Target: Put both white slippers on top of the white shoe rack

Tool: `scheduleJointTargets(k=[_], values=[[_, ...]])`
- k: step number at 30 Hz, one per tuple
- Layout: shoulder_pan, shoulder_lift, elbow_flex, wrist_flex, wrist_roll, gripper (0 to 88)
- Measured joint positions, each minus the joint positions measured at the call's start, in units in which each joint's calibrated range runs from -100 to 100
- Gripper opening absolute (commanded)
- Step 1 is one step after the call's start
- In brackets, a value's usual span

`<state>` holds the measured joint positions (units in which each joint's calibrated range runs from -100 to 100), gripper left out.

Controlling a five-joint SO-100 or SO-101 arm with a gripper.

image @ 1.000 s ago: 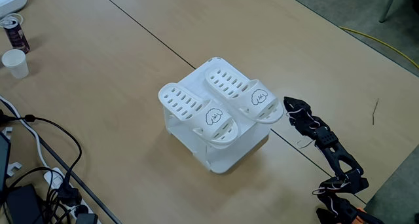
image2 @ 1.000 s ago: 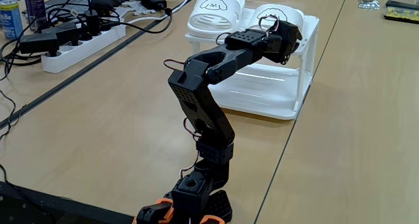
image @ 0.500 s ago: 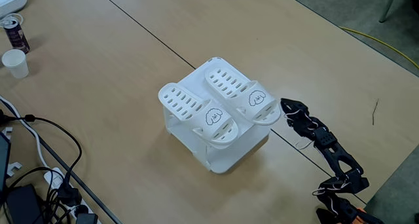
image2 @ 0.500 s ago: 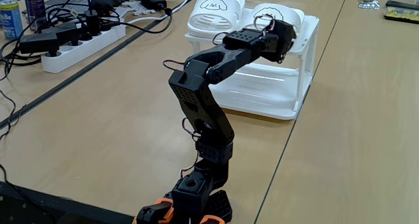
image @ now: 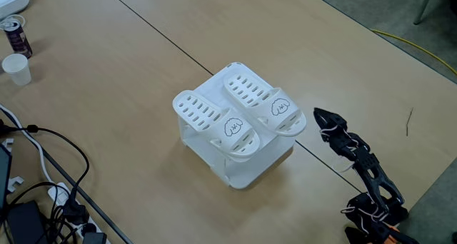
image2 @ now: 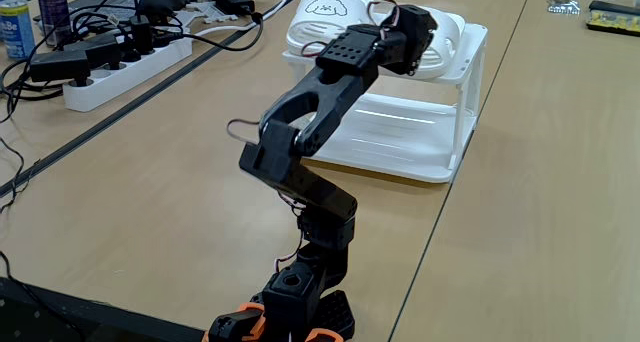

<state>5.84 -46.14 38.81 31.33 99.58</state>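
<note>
Around the white shoe rack (image: 235, 169) you have open counter (image: 128, 80) on most sides, with cables (image: 43, 173) well off at the left in a fixed view. Your arm reaches up and forward, its tool (image: 319, 116) just beside the rack's right corner, touching nothing; it is shut. Both white slippers (image: 239, 114) lie side by side on the rack's top.

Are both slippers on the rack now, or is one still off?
Both on. The two white slippers lie side by side on the white shoe rack, toes overhanging its edge; the pincer is apart from them.
</note>
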Motion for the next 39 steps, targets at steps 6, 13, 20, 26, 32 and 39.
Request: scheduleJointTargets(k=[6, 13, 20, 26, 32, 39], values=[[-4.6, -4.9, 0.0, 11.4, 0.0, 0.8], [-8.8, -5.3, 5.4, 13.5, 0.0, 0.8], [-10.3, -5.3, 8.5, 13.5, 0.0, 0.8], [-10.3, -2.3, 8.5, 13.5, 0.0, 0.8], [-10.3, 4.6, 2.9, 13.5, 0.0, 0.8], [-10.6, 11.1, -4.4, 13.5, 0.0, 0.8]])
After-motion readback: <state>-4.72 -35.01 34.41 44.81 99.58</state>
